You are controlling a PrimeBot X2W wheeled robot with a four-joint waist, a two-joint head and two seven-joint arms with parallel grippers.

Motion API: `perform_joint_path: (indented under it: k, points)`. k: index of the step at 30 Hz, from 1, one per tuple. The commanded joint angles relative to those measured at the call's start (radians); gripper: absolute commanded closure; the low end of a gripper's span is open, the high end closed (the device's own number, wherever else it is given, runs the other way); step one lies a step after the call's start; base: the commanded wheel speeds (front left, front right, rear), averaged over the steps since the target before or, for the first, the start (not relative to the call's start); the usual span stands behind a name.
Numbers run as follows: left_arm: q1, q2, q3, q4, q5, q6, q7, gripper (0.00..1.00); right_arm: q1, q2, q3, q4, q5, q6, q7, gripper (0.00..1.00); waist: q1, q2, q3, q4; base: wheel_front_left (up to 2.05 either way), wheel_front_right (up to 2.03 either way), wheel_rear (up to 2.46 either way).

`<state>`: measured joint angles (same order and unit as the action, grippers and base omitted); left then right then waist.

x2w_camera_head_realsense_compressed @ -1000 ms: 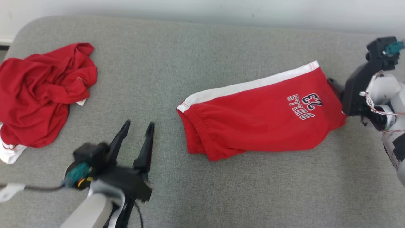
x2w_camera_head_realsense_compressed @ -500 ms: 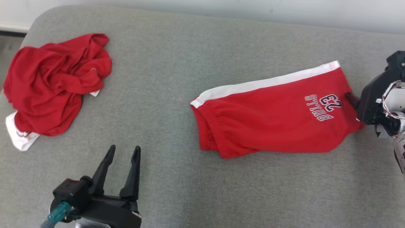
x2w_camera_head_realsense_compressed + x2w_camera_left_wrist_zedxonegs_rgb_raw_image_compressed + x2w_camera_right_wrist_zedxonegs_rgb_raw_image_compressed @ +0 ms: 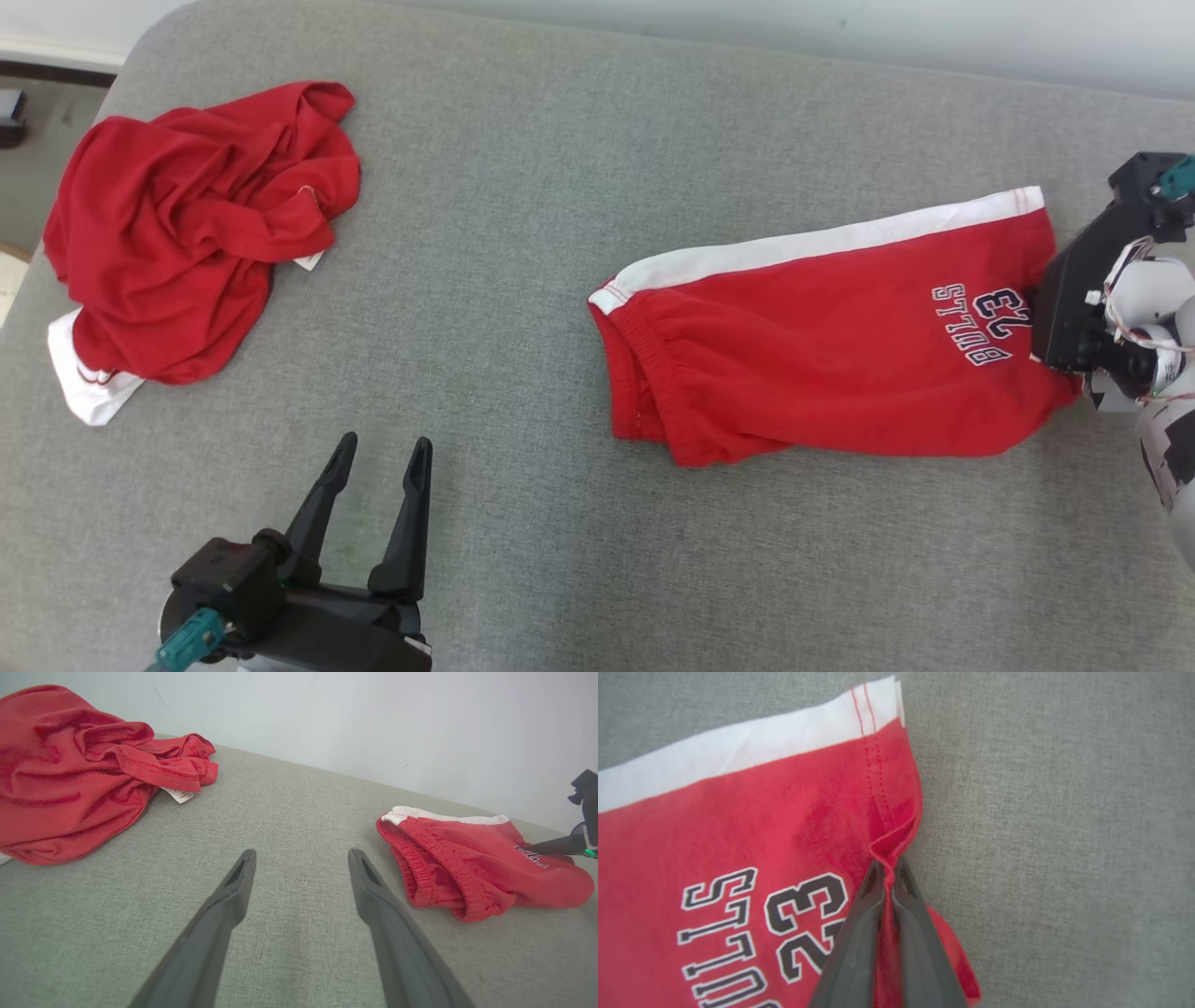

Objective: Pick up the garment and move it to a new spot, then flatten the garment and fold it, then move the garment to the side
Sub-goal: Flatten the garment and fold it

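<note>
The garment, red shorts (image 3: 822,355) with a white side stripe and "BULLS 23" lettering, lies folded flat on the grey cushion, right of centre. My right gripper (image 3: 1034,280) is at its right-hand hem. In the right wrist view this gripper (image 3: 888,865) is shut on a pinched ridge of the red hem (image 3: 892,840). My left gripper (image 3: 385,443) hovers open over bare cushion at the lower left, well apart from the shorts. The left wrist view shows its fingers (image 3: 302,854) spread with nothing between them and the shorts (image 3: 467,863) to the right.
A second red garment (image 3: 196,224) lies crumpled at the cushion's far left, with a white edge showing. The grey cushion (image 3: 560,187) ends at a pale wall behind and a rounded corner at the upper left, with floor (image 3: 37,168) beyond.
My right gripper has reached the shorts' hem and shut on it. The head camera has shifted, so the whole picture has slid. My left gripper stays open.
</note>
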<state>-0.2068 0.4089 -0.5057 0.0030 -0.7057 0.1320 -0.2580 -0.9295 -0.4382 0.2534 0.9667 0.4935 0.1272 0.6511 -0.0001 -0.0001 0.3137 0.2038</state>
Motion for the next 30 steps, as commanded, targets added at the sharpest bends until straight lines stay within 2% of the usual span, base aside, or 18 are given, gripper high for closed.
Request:
perform_joint_path:
  k: [1, 12, 15, 22, 26, 30]
  points:
    - [0.012, -0.003, -0.002, -0.001, -0.003, 0.0, 0.003, 0.0, 0.061, 0.012, 0.006, 0.011, -0.014, 0.006, 0.006, 1.0, 0.0001, 0.0001, -0.014, -0.013, 0.0, 0.0, 0.0]
    - [0.048, 0.003, 0.001, 0.023, -0.022, 0.016, 0.016, 0.0, 0.158, -0.023, -0.127, -0.098, -0.08, 0.004, -0.107, 1.0, 0.0001, 0.0001, -0.112, -0.055, 0.0, 0.0, 0.0]
    - [0.055, 0.004, 0.002, 0.025, -0.027, 0.018, 0.017, 0.0, 0.184, -0.033, -0.158, -0.121, -0.105, 0.004, -0.114, 1.0, 0.0001, 0.0001, -0.13, -0.061, 0.0, 0.0, 0.0]
    - [0.067, 0.0, -0.004, 0.034, -0.041, 0.012, 0.017, 0.0, 0.277, -0.054, -0.307, -0.205, -0.225, 0.004, -0.114, 1.0, 0.0001, 0.0001, -0.18, -0.062, 0.0, 0.0, 0.0]
    - [0.078, 0.0, -0.007, 0.029, -0.045, 0.017, 0.02, 0.0, 0.324, -0.013, -0.365, -0.295, -0.278, 0.004, -0.075, 1.0, 0.0001, 0.0001, -0.195, -0.06, 0.0, 0.0, 0.0]
    - [0.088, 0.001, -0.008, 0.036, -0.053, 0.014, 0.02, 0.0, 0.375, 0.044, -0.361, -0.439, -0.289, 0.004, -0.013, 1.0, 0.0001, 0.0001, -0.21, -0.057, 0.0, 0.0, 0.0]
